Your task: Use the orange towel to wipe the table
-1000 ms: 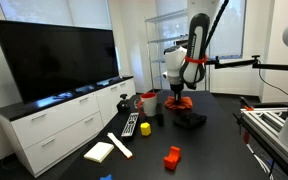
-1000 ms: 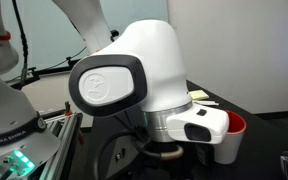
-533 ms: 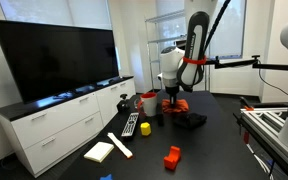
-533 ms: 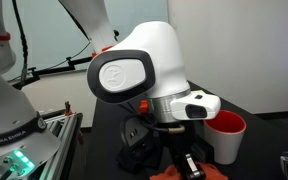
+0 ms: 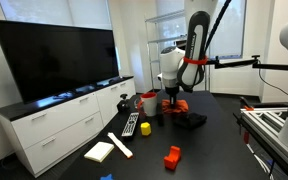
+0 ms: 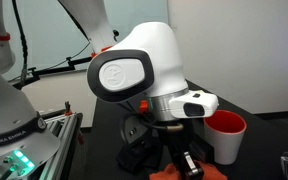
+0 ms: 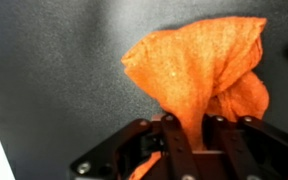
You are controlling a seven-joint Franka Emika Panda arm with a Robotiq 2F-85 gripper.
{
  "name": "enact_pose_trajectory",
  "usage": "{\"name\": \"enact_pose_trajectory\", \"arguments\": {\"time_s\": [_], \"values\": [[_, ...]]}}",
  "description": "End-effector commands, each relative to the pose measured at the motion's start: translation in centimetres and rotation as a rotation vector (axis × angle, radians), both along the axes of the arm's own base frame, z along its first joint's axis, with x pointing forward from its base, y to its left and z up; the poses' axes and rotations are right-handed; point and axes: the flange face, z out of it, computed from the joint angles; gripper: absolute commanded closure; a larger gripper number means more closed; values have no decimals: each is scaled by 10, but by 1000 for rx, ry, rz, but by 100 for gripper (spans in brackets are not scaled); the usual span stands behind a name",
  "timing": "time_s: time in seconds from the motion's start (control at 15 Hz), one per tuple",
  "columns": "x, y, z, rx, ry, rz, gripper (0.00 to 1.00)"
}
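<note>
The orange towel (image 7: 199,65) is bunched up and pinched between my gripper's (image 7: 192,125) two black fingers, its loose end spread on the dark table (image 7: 44,60). In the first exterior view the gripper (image 5: 172,97) points down at the table's far middle, with the towel (image 5: 180,102) under it. From close by, the gripper (image 6: 181,160) shows below the big white wrist link, with the towel (image 6: 210,172) at the bottom edge.
On the table (image 5: 219,135): a red-and-white cup (image 5: 149,103) left of the gripper, also seen close by (image 6: 227,135); a black object (image 5: 192,119), a remote (image 5: 131,124), a yellow block (image 5: 145,127), a red block (image 5: 172,157), a white pad (image 5: 99,151).
Between a second ago and half a second ago the wrist shifted and turned, bringing the gripper and towel into the close exterior view. Since then the gripper has moved only slightly.
</note>
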Motion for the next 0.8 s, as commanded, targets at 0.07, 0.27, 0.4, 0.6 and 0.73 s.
{"name": "enact_pose_trajectory", "arguments": {"time_s": [0.07, 0.27, 0.4, 0.6, 0.73], "values": [[-23, -15, 3, 12, -19, 19, 97], [-31, -25, 4, 14, -27, 16, 97], [-33, -27, 3, 14, -28, 14, 97], [-33, -27, 3, 14, -28, 13, 97], [-33, -26, 3, 14, -28, 11, 97]]}}
